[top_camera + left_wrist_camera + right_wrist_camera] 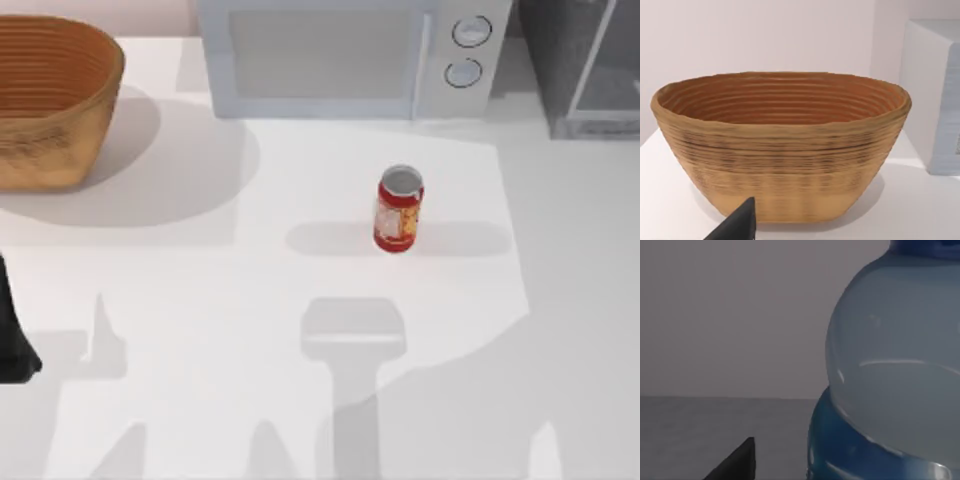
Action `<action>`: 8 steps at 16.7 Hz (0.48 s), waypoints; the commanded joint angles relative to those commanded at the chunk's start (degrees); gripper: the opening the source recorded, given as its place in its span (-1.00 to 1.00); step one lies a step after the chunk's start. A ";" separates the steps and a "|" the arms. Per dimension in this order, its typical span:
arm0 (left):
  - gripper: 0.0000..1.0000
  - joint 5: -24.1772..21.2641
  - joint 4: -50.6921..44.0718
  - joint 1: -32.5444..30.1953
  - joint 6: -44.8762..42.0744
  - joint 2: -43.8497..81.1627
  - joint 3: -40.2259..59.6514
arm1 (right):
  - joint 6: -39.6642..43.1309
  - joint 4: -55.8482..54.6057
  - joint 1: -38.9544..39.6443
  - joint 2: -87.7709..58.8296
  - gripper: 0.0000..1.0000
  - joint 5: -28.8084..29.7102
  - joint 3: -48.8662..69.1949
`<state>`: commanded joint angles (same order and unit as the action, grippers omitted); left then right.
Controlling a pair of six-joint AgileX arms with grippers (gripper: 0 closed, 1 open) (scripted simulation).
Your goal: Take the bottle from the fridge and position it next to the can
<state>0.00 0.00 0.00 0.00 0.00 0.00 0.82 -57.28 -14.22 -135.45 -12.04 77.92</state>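
Note:
The red can with a silvery top stands upright near the middle of the table. The dark grey fridge with its pale-framed door sits at the back right corner. The right wrist view looks at the bottle from very close, against a grey wall. The bottle has a clear rounded shoulder, a blue cap above it and a blue label band below. A dark part of my right gripper lies beside the bottle with a gap between them. My left arm is parked at the table's left edge.
A woven basket stands at the back left, and the left wrist view faces it. A white microwave with two round knobs fills the back centre, between basket and fridge. Arm shadows fall across the front of the table.

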 joint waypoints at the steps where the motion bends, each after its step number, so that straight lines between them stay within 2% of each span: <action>1: 1.00 0.00 0.00 0.00 0.00 0.00 0.00 | 0.00 0.01 0.00 0.00 1.00 0.00 0.01; 3: 1.00 0.00 0.00 0.00 0.00 0.00 0.00 | 0.00 0.01 0.00 0.00 1.00 0.00 0.01; 8: 1.00 0.00 0.00 0.00 0.00 0.00 0.00 | 0.00 0.01 0.00 0.00 0.25 0.00 0.01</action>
<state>0.00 0.00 0.00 0.00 0.00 0.00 0.82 -57.28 -14.22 -135.45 -12.04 77.93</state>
